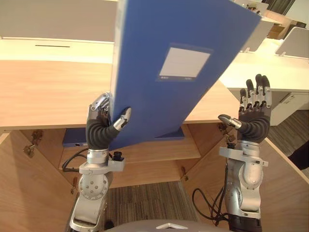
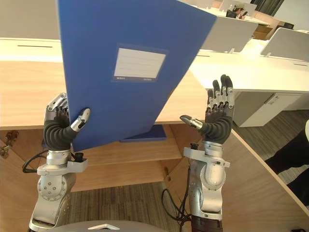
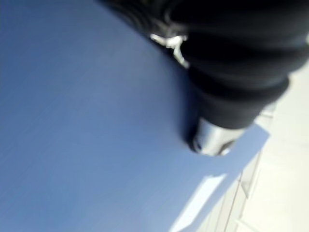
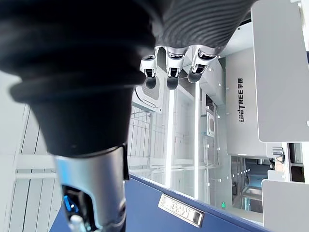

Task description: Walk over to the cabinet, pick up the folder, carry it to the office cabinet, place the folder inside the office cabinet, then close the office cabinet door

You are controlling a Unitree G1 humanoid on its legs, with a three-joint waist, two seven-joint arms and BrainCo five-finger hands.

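The right hand (image 4: 166, 55) had its dark ribbed cover (image 4: 82, 67) close up, with the fingers (image 4: 150, 72) stretched out straight and holding nothing. The silver thumb (image 4: 91, 193) stood apart from them. Past the thumb lay the edge of a blue folder (image 4: 145, 208) with a small metal label slot (image 4: 181, 211); no finger was on it. Beyond the fingertips were white panels (image 4: 282, 72) and glass partitions (image 4: 183, 140).

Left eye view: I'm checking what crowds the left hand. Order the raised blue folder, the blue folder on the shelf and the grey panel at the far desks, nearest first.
1. The raised blue folder: pinched in the left hand, touching it.
2. The blue folder on the shelf: past the hand, inside the open cabinet.
3. The grey panel: far upper right, well beyond.
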